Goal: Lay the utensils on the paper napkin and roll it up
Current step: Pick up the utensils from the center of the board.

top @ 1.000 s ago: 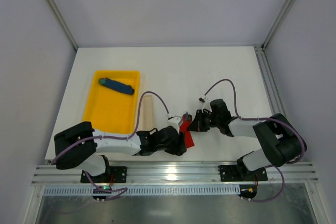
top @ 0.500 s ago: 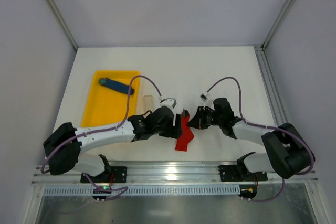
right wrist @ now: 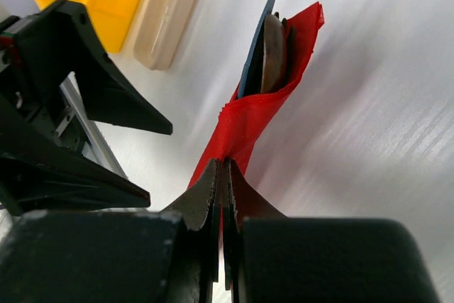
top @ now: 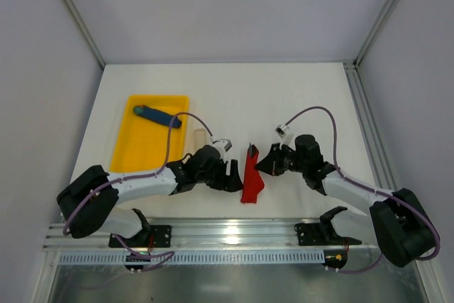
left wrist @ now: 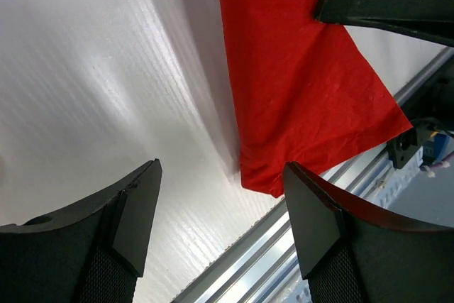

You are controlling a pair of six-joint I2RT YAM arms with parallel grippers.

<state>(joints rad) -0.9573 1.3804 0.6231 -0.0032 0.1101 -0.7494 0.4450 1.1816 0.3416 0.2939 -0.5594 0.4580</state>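
The paper napkin (top: 252,181) is a folded red sheet hanging from my right gripper (top: 259,164), which is shut on its upper edge. In the right wrist view the napkin (right wrist: 248,115) stretches away from the shut gripper (right wrist: 223,164), and brownish utensils (right wrist: 272,51) poke out of its far fold. My left gripper (top: 237,177) stands open just left of the napkin. In the left wrist view the left gripper (left wrist: 223,221) holds nothing, and the napkin's lower corner (left wrist: 298,90) lies beyond the right finger (left wrist: 316,225).
A yellow tray (top: 145,148) at the left holds a blue stick-shaped object (top: 157,115). A beige flat piece (top: 198,140) lies beside the tray. The metal rail (top: 234,230) runs along the near table edge, close below the napkin.
My left gripper has opened wide, let go of the napkin and drawn back left. The right gripper stayed shut on the napkin, which now hangs more unfolded.
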